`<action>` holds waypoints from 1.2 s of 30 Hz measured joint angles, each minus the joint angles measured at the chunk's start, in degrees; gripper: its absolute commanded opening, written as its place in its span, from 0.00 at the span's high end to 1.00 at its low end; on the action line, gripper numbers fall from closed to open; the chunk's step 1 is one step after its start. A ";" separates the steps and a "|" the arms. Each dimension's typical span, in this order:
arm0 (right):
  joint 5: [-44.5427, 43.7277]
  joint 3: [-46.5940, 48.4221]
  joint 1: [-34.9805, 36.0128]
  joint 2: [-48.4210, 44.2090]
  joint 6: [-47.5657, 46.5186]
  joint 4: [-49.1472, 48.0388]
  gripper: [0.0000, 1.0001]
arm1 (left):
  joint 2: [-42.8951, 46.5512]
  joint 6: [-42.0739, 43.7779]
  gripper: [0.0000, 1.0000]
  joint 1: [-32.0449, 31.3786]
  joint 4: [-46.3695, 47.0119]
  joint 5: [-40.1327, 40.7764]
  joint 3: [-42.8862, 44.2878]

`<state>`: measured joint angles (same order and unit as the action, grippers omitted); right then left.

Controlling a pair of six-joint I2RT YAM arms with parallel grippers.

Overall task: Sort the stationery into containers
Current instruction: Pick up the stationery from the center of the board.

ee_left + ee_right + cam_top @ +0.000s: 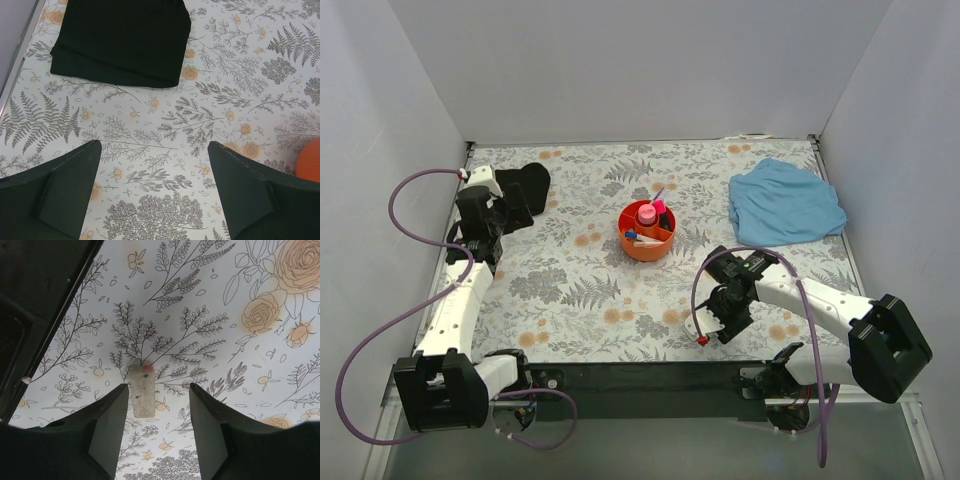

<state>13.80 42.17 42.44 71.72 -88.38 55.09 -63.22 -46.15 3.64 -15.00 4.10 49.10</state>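
Your beige eraser (pixel 142 391) lies flat on the floral tablecloth (pixel 225 315) near the front edge. Its long axis runs with the fingers of the right gripper (pixel 157 390), red-smudged end pointing away; those jaws straddle it, parted, holding nothing. The left gripper (pixel 154 150) gapes empty near the folded black cloth (pixel 120 40).

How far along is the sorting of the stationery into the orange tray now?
Done: several items, among them the pink bottle, sit in the orange tray. In hand: the right gripper is open around a beige eraser lying on the table, not yet gripped. Remaining: grasp this eraser and bring it to the tray. The left gripper is open and empty near the black cloth.
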 measured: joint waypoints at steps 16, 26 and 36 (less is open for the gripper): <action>-0.22 -1.95 0.02 0.39 1.33 -2.14 0.42 | -0.28 -0.46 0.11 0.00 -0.02 -0.52 0.00; -0.61 -3.74 0.02 2.32 4.28 -3.30 0.60 | -0.68 -0.66 0.11 0.00 -0.02 -0.74 0.00; -2.12 -1.97 0.07 4.22 10.93 -4.98 0.99 | -1.38 -0.92 0.11 0.00 0.00 -1.60 0.00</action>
<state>11.68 40.21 42.50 75.94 -77.45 50.11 -64.60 -47.07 3.64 -15.00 2.50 49.10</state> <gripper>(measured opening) 0.072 0.892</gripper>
